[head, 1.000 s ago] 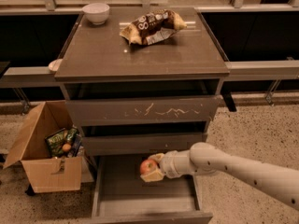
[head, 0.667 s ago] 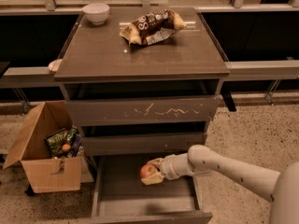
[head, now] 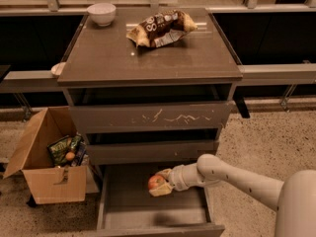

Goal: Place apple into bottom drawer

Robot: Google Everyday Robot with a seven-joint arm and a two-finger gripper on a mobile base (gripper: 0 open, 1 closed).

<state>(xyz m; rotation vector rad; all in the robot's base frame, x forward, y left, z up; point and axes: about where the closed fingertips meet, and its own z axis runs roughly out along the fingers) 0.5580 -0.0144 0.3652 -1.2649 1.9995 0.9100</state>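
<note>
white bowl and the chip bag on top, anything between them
Only bare cabinet top, in the camera view. The pincer is over the bottom drawer, shut on the apple.

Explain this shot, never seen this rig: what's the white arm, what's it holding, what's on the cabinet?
The white arm belongs to a one-armed mobile robot and ends in a two-finger gripper. The single camera looks down from the front. The gripper is shut on a red apple, held inside the pulled-out bottom drawer. On the cabinet top sit a white bowl and a snack bag. A cardboard box of packets stands on the floor beside it.
</note>
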